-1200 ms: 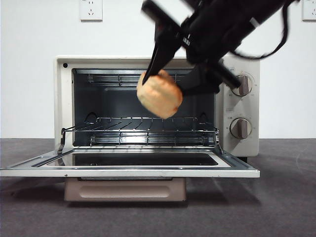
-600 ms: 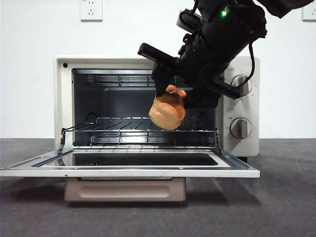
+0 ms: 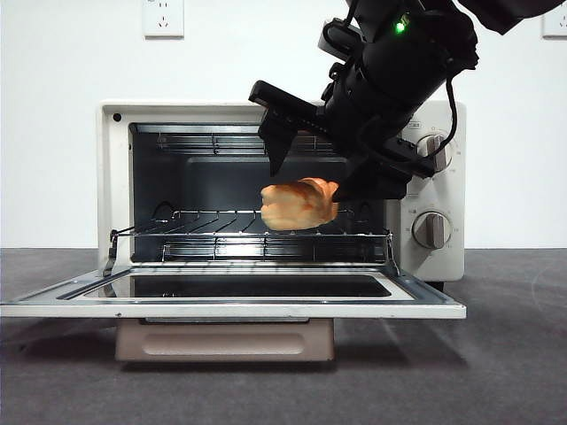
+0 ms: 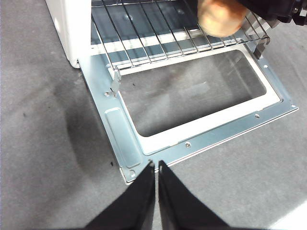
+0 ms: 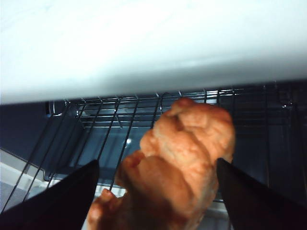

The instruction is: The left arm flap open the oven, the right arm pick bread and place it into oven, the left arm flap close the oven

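Note:
The cream-white oven [image 3: 111, 177] stands with its glass door [image 3: 230, 308] flapped down flat and the bread on its wire rack [image 3: 221, 235]. My right gripper [image 3: 310, 173] reaches into the oven's mouth from the upper right with its jaws spread wide. The golden-orange bread [image 3: 299, 204] is blurred just under the jaws and resting on the rack. In the right wrist view the bread [image 5: 187, 153] sits between the open jaws of the right gripper [image 5: 156, 191], on the rack. My left gripper [image 4: 156, 167] is shut and empty, above the table at the door's near corner [image 4: 129, 167]. The bread [image 4: 218, 17] shows blurred there too.
Two grey-brown knobs [image 3: 432, 230] are on the oven's right panel, close beside the right arm. The beige handle [image 3: 226, 341] hangs under the lowered door. Dark grey tabletop [image 3: 496, 354] lies around the oven, with a white wall behind.
The right gripper swung the bread down into the oven's mouth, then spread its jaws. The bread has left the jaws and dropped lower onto the rack. The left gripper's earlier position is not shown.

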Robot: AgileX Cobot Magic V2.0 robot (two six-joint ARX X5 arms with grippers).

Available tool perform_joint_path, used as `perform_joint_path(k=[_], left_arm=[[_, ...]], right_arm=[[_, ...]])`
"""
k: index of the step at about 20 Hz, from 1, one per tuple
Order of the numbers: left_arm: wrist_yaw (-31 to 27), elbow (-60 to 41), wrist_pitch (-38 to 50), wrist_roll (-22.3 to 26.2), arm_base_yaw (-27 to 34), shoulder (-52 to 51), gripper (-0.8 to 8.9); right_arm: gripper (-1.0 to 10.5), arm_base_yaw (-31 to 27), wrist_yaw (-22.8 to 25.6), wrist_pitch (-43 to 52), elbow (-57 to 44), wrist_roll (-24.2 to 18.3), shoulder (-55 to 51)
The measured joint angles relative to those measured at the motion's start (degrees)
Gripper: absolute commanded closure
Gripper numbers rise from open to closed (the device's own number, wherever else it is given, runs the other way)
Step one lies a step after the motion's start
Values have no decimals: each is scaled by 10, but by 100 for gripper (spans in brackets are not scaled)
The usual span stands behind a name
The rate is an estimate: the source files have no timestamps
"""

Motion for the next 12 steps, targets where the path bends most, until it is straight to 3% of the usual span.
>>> perform_joint_path(k=[12], left_arm=[[0, 0, 0, 0, 0, 0, 797]], right_arm=[[547, 17, -5, -65, 0, 0, -65]])
